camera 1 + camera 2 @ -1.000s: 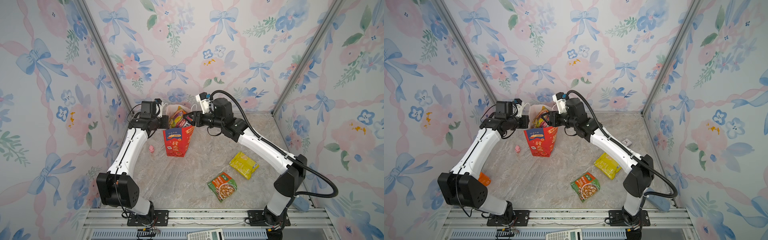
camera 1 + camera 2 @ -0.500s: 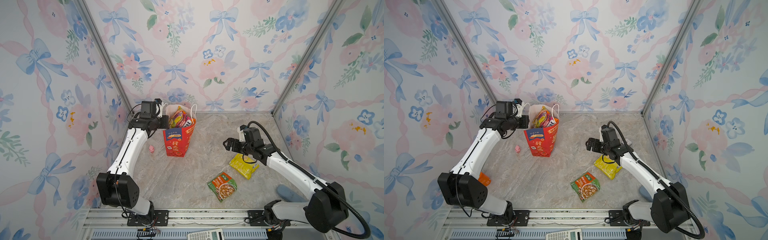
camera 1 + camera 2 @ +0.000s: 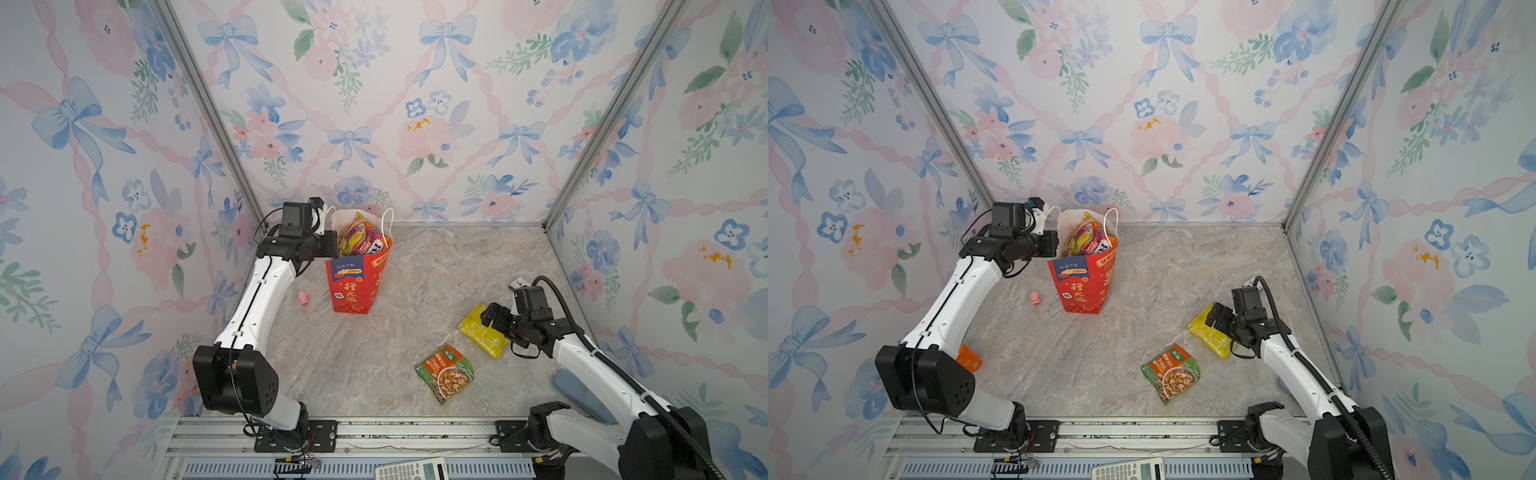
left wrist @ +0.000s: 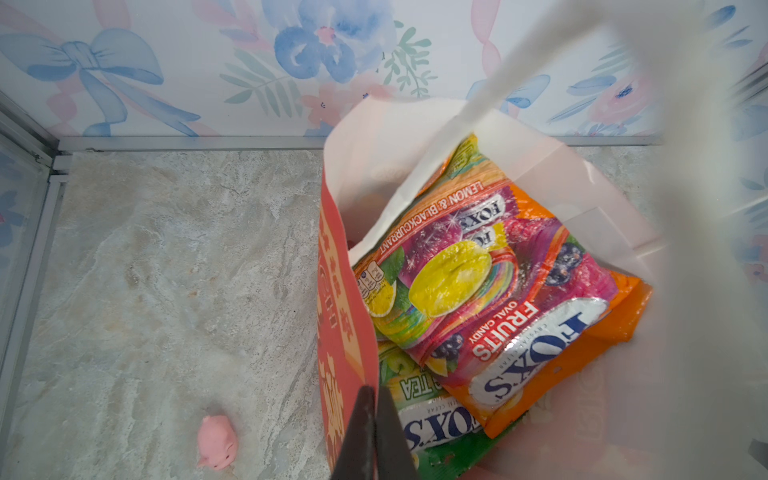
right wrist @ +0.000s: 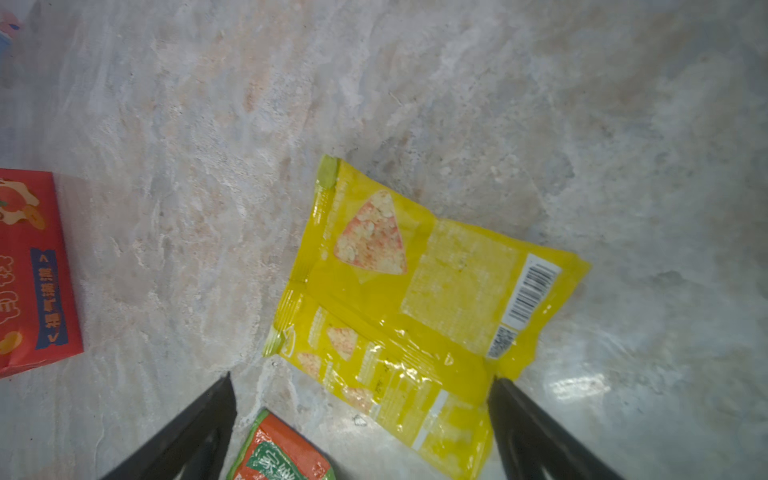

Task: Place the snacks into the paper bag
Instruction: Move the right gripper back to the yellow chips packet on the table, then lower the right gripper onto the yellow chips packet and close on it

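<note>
Marble-patterned tabletop (image 3: 357,365) enclosed by floral wallpaper, shown from above and from my two wrists. The paper bag (image 3: 353,286) stands upright toward the back wall, left of centre, with several FOX'S packets (image 4: 490,299) already inside. My left gripper (image 4: 374,432) is clenched on the bag's rim, apparently steadying the open mouth. My right gripper (image 5: 361,379) is spread wide and empty, hovering at the yellow packet (image 5: 415,286), which lies flat on the right of the table, well apart from the bag. Key relation: the packet extends forward from between my right fingertips, with its long axis oblique to the line joining them. One fingertip sits at its near corner, and the other is over bare tabletop just beside the green-orange packet (image 3: 444,372). The right arm is plainly the nearer one. I judge that these jaws must turn to straddle the packet's short width before closing, while keeping clear of the green-orange neighbour.
</note>
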### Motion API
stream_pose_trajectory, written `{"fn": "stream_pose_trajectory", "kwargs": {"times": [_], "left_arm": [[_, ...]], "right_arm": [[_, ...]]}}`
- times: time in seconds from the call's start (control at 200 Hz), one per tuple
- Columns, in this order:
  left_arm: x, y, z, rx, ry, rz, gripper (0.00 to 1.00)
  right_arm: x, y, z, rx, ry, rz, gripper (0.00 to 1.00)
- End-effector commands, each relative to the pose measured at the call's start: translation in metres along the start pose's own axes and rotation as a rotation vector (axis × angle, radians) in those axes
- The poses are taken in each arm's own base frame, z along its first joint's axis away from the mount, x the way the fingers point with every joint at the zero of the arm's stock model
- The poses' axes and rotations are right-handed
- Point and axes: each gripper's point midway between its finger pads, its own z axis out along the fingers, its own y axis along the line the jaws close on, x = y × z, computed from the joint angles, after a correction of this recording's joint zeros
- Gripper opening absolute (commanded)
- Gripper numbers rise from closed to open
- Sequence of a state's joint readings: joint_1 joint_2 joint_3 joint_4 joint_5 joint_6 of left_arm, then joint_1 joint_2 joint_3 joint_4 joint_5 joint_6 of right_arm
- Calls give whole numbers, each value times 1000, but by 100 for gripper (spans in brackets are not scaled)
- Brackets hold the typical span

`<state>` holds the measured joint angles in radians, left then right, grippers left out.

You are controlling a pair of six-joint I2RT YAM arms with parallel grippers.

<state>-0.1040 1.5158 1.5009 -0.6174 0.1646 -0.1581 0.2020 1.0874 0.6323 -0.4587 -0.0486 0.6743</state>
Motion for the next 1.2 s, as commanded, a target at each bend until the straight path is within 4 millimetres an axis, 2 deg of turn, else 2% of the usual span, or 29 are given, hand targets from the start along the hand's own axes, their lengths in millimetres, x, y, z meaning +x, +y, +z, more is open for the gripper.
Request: {"fn": "stream_pose_trajectory", "kwargs": {"times": [0.0,0.345,0.445,0.585,0.77,0.835,0.92,1.05,1.195], "left_arm": [[7,3,8,-2,22,13,0],[6,3,6,-4,17,11,0],[6,3,6,-4,16,11,0],[6,2,6,0,17,11,0],[5,2,5,2,14,10,0],[5,1,4,3,13,10,0],[5,1,4,4,12,13,0],[5,1,4,4,13,13,0],[5,0,4,8,13,13,0]], "right_arm": [[10,-8,0,3,27,50,97],[34,-6,23,-67,93,142,97],[36,2,27,-96,94,152,97],[37,33,32,-162,96,137,97],[31,92,43,-269,116,81,97],[27,114,43,-308,133,45,98],[24,132,37,-332,141,-14,99],[11,127,24,-291,109,-90,95],[-3,96,14,-238,66,-60,90]]}}
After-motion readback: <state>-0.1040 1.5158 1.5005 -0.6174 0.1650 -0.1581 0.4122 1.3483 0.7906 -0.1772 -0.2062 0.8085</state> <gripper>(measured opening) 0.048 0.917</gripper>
